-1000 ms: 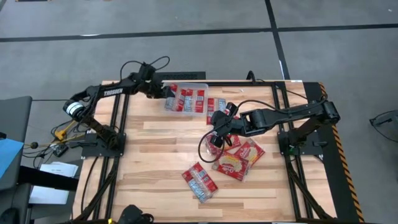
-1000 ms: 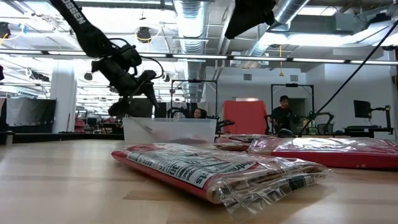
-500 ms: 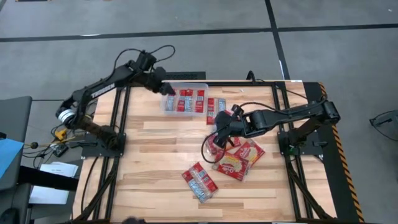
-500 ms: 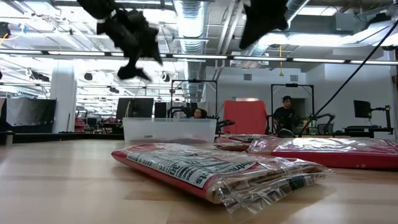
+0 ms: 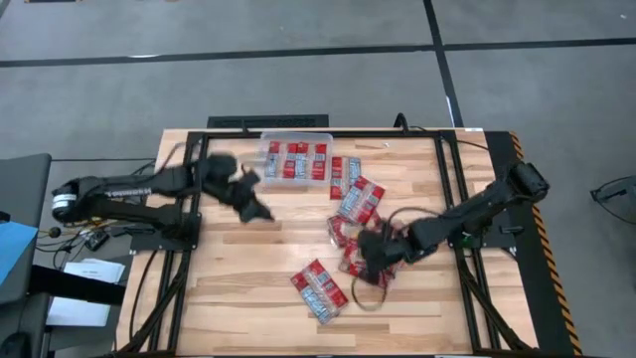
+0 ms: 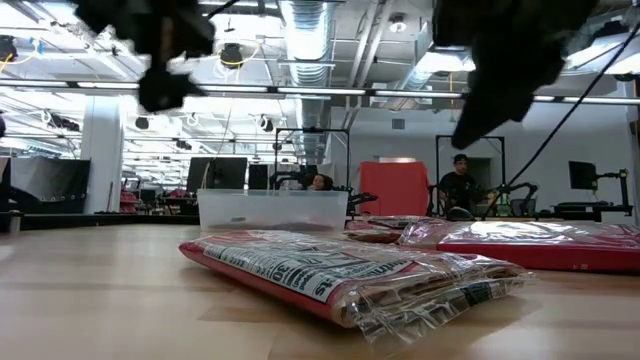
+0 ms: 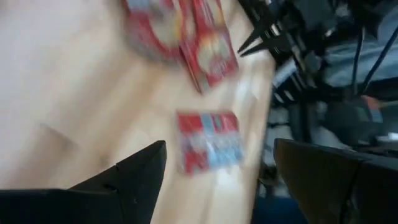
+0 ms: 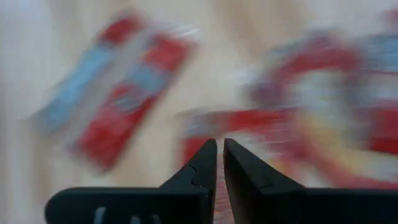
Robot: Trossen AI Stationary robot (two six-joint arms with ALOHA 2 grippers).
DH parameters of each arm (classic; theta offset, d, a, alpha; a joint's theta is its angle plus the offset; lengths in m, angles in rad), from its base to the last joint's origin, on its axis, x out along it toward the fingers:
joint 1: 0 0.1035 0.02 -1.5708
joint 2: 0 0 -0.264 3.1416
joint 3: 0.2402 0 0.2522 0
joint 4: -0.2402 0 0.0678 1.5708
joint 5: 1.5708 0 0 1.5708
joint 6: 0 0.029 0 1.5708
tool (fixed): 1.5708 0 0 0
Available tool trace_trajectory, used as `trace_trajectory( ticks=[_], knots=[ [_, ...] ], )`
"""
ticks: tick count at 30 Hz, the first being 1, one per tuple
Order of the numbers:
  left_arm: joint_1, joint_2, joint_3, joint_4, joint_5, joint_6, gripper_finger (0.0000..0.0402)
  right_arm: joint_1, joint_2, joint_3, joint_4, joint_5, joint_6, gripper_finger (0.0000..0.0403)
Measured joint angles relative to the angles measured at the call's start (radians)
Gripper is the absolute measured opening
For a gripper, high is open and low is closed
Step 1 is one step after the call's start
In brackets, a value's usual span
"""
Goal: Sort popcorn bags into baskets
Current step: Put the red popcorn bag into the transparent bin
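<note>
Nearest, one narrow popcorn packet lies unsorted. Beyond, the right gripper (image 5: 372, 256), fingers almost closed and empty, hovers over the larger packets (image 5: 370, 261). The left gripper (image 5: 248, 205), wide open and empty, hangs over bare wood. Farthest, the clear tub (image 5: 266, 159) holds several narrow packets, so sorting looks partly done. Only the low view shows people (image 6: 456, 182) behind.
</note>
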Motion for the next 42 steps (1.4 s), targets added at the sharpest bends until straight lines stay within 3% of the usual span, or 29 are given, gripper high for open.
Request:
trace_trajectory(
  ticks=[5, 8, 11, 20, 25, 32, 35, 42],
  knots=[
    [-0.176, -0.062, -0.277, 0.323, -0.149, -0.243, 0.0286, 0.022, 0.079, 0.000, 0.173, -0.128, -0.137, 0.0028],
    [-0.228, -0.066, -0.380, 0.424, -0.207, -0.348, 0.0286, -0.006, 0.167, 0.000, 0.345, -0.269, -0.204, 0.0011],
    [-0.258, -0.062, -0.430, 0.502, -0.220, -0.397, 0.0286, -0.025, 0.274, 0.043, 0.461, -0.330, -0.225, 0.0009],
    [-0.356, -0.060, -0.436, 0.502, -0.229, -0.352, 0.0286, -0.040, 0.518, 0.271, 0.387, -0.320, -0.201, 0.0017],
    [-0.396, -0.060, -0.436, 0.443, -0.311, -0.353, 0.0286, -0.071, 0.594, 0.375, 0.327, -0.265, -0.172, 0.0012],
    [-0.409, -0.057, -0.436, 0.314, -0.451, -0.371, 0.0286, -0.202, 0.606, 0.429, 0.290, -0.165, -0.161, 0.0028],
    [-0.408, -0.057, -0.444, 0.276, -0.529, -0.373, 0.0286, -0.247, 0.606, 0.432, 0.294, -0.172, -0.182, 0.0020],
    [-0.362, -0.032, -0.578, 0.455, -0.615, -0.481, 0.0286, -0.274, 0.606, 0.432, 0.314, -0.195, -0.210, 0.0018]
  ],
)
